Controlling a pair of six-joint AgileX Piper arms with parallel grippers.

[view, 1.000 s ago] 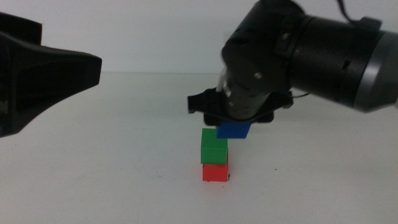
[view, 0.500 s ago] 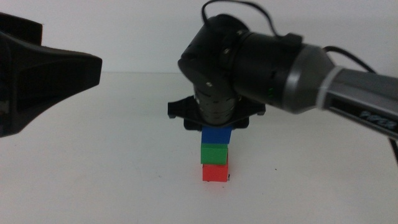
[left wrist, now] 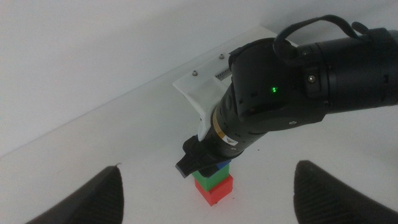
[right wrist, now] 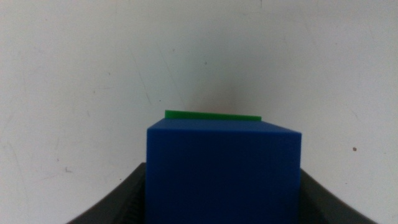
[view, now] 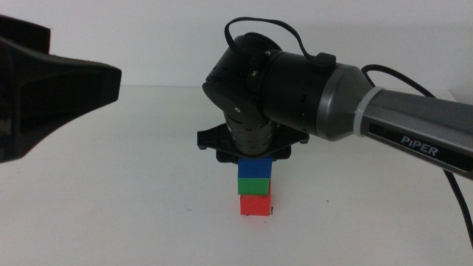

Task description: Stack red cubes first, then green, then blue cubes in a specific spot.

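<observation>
right gripper (view: 255, 157) has come down since half second ago; blue (view: 256, 167) now sits on green (view: 254, 185), over red (view: 255, 205). jaws still grip blue. next: let go. left gripper (left wrist: 205, 193) waits, jaws wide.

Black-grey "PIPER" arm (view: 355, 111), seemingly cabled

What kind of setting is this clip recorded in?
Probably a lab tabletop test bench: a plain white table, a Piper-branded arm whose right tool grips a blue cube on a green cube and red cube, while the left tool waits open nearby.
</observation>
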